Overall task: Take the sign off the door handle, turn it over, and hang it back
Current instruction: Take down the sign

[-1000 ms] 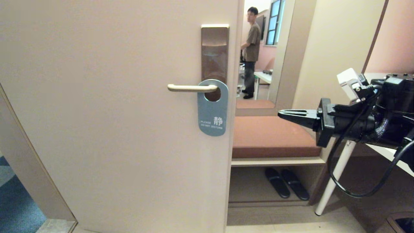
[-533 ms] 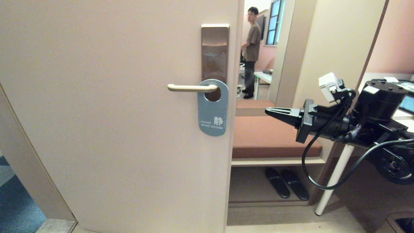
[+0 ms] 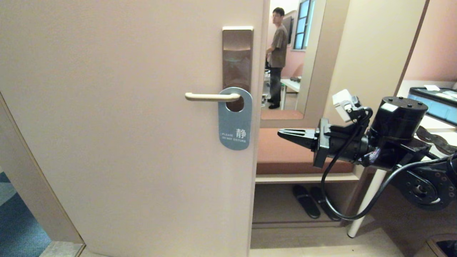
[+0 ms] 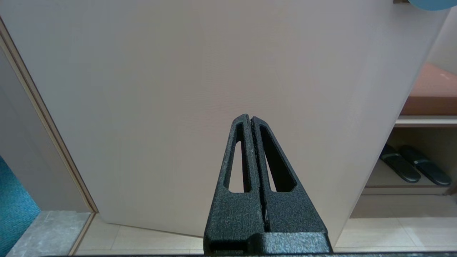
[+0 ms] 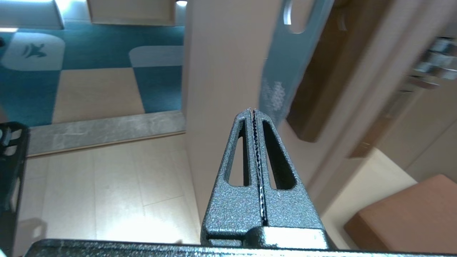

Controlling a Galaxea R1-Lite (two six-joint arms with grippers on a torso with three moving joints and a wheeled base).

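Observation:
The grey-blue sign (image 3: 234,121) with a white character hangs by its oval hole from the cream-gold door handle (image 3: 210,96), which juts from a bronze lock plate (image 3: 237,57). My right gripper (image 3: 280,133) is shut and empty, level, pointing left at the door's edge, a short way right of the sign's lower half. From the right wrist the sign (image 5: 285,67) shows blurred just beyond the shut right gripper (image 5: 252,111). My left gripper (image 4: 249,117) is shut and empty, low before the door; only the sign's bottom edge (image 4: 430,4) shows there.
The pale door (image 3: 125,125) stands ajar. Behind its edge are a brown cushioned bench (image 3: 296,150), dark slippers (image 3: 316,201) under it, and a white table leg (image 3: 367,198). A person (image 3: 277,57) stands far back. Blue carpet (image 3: 18,228) lies at the left.
My right arm has swung left toward the door's edge and dropped slightly, bringing its shut gripper closer to the sign. Sign, handle and left arm have not moved.

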